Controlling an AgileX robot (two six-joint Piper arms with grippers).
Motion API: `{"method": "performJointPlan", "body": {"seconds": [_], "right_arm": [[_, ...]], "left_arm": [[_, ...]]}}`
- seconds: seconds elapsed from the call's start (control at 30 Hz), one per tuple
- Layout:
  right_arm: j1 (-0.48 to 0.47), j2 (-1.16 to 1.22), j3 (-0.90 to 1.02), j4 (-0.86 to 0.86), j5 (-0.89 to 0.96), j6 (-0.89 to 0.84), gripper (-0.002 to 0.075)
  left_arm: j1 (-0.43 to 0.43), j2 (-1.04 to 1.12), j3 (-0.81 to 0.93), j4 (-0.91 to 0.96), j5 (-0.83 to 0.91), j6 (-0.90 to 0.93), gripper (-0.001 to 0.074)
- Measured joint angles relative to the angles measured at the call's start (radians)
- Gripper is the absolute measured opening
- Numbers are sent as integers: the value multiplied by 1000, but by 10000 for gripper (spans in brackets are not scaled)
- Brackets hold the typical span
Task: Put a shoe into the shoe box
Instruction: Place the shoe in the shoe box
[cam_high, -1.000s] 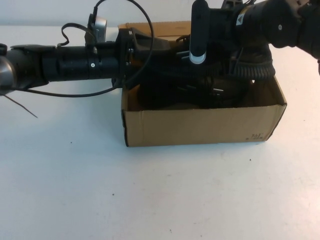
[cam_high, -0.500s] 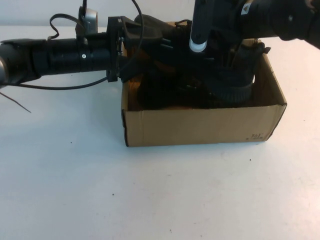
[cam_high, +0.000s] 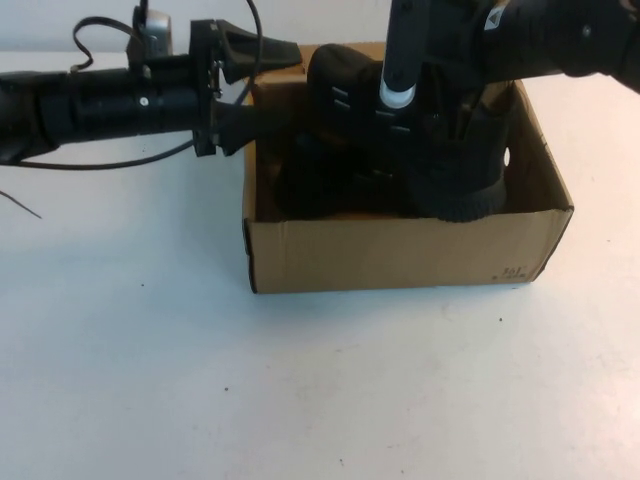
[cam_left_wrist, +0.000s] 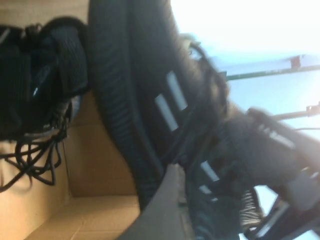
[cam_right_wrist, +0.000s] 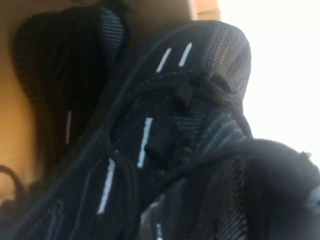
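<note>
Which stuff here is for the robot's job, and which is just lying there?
For the job:
- the shoe, tilted in the box, right gripper over it, shut
- the shoe box
- left gripper, open, at the box's left end

Just lying there:
- the second shoe, already in the box
- the white table

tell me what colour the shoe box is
Brown cardboard shoe box, small dark print near one corner; clearest in the high view.

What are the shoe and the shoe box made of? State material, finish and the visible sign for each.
Shoe: looks like black knit mesh, matte, with a woven texture in the right wrist view; its ribbed sole seems to be rubber or foam.
Shoe box: brown corrugated cardboard by its look, dull and uncoated, with raw cut edges.
Left tool: open beside the box.
Right tool: shut above the shoe.
</note>
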Motion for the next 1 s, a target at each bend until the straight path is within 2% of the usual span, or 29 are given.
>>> {"method": "performJointPlan", "body": {"seconds": [0.13,0.2,0.27,0.4,0.5,0.57,0.7,1.0], "right_arm": [[0,0,0,94,33,-165,10],[0,0,0,178,56,-307,10],[0,0,0,272,77,-455,10],[0,0,0,430,93,-763,10],[0,0,0,483,93,-910,10],[-2,2,0,498,93,-986,10],[-21,11,0,511,92,-1048,10],[-51,33,0,502,129,-1062,10]], "left_arm": [[19,-29,-12,0,0,-14,621],[28,-48,-26,0,0,-22,576],[34,-67,-44,0,2,-27,491],[41,-109,-76,0,8,-34,274],[41,-138,-85,0,13,-47,138],[41,-154,-90,0,17,-50,76],[41,-174,-90,0,19,-54,36],[41,-177,-90,6,19,-54,27]]}}
